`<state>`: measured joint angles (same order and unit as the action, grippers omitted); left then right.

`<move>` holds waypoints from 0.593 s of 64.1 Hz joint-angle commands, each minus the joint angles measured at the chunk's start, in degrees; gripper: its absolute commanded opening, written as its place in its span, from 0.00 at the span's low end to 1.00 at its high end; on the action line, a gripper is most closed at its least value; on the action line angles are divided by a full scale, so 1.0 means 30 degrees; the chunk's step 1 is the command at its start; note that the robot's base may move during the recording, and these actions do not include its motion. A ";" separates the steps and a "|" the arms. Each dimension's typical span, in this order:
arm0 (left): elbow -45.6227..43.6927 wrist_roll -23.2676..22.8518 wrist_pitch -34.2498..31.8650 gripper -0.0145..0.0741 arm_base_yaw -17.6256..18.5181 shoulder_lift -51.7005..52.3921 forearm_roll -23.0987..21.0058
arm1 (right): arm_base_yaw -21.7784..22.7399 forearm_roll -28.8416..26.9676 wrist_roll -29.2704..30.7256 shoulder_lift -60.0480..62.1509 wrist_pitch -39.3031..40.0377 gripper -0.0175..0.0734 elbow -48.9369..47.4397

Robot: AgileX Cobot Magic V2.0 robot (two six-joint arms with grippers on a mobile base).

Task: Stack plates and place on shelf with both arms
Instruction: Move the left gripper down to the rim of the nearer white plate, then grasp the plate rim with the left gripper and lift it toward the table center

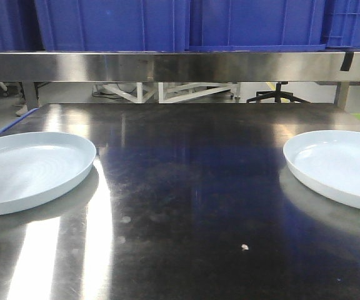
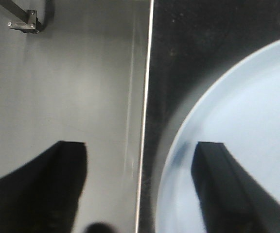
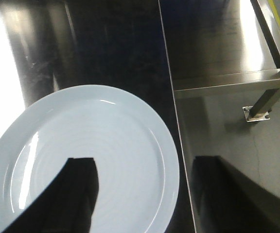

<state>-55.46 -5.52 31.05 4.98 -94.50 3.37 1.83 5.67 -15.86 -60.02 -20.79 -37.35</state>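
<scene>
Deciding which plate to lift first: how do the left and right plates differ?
The left plate lies by the table's left edge, the right plate by its right edge. The left wrist view shows only part of the left plate; the right wrist view shows most of the right plate. Both are pale, plain, empty and lie flat.

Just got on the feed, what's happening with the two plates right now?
The left gripper hangs open astride the outer rim of the left pale bluish-white round plate; the right gripper does the same at the right pale bluish-white round plate. Both plates lie far apart on the stainless steel table, neither gripped nor stacked yet.
</scene>
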 commanded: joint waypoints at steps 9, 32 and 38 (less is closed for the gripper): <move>-0.0622 -0.0220 -0.0713 0.29 -0.0039 0.0845 -0.0172 | -0.0016 0.0299 0.0191 0.0230 0.1181 0.59 -0.0703; -0.3681 -0.0220 0.0762 0.27 0.1395 0.3397 -0.1123 | -0.0016 0.0299 0.0191 0.0230 0.1181 0.52 -0.0703; -0.4639 -0.0172 0.0938 0.27 0.2468 0.3662 -0.1811 | -0.0016 0.0299 0.0191 0.0230 0.1181 0.52 -0.0703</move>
<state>-65.34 -5.52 35.66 9.62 -86.59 0.35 1.83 5.67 -15.86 -60.02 -20.79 -37.35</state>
